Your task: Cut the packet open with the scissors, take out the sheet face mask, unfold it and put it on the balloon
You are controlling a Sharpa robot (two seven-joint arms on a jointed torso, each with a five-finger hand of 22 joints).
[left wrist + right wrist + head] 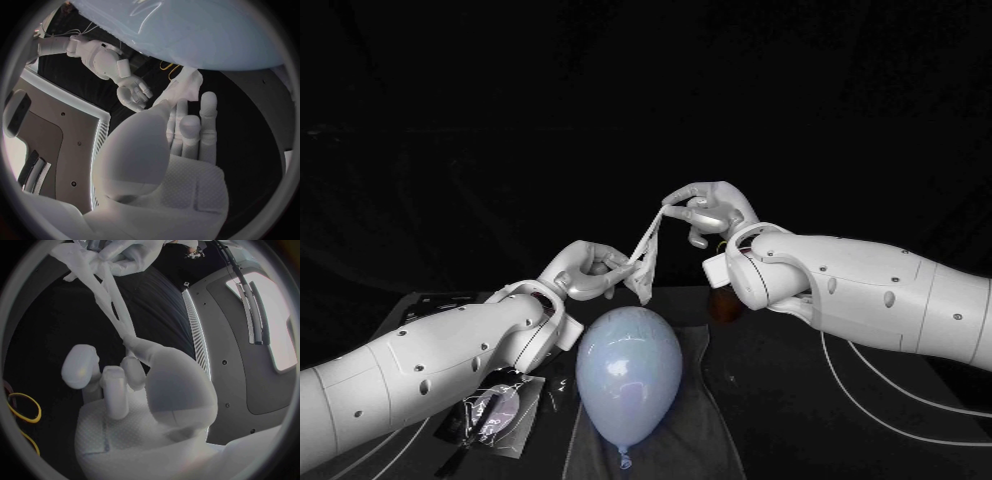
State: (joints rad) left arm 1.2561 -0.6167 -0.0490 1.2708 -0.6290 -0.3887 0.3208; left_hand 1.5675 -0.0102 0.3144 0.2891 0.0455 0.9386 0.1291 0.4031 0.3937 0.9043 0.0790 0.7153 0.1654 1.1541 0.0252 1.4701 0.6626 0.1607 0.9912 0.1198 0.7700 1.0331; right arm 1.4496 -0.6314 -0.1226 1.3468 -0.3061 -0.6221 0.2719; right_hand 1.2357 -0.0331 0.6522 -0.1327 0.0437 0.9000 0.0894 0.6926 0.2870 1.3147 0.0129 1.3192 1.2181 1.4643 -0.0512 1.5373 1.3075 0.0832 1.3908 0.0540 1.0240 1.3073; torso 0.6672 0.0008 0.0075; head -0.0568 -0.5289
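Left robot hand (589, 268) and right robot hand (708, 212) are both raised over the black desk (877, 440), with a white sheet face mask (646, 240) stretched between them. The right robot hand pinches the mask's top end at its fingertips, other fingers loosely curled. The left robot hand is lower, with its fingers closed round the bottom part, and a bit of mask hangs under it. The mask is mostly bunched into a narrow twisted strip, not spread flat; the right wrist view shows it as thin strands (103, 290). A pale blue rubber balloon (629, 368) lies on a dark cloth (697, 440) on the desk, right under the hands, knot end toward the robot, apart from the mask. A crumpled clear plastic packet (495, 415) lies on the desk just left of the balloon, under the left forearm. The left wrist view shows the right robot hand (132, 95), the mask (182, 87) and the balloon (187, 30).
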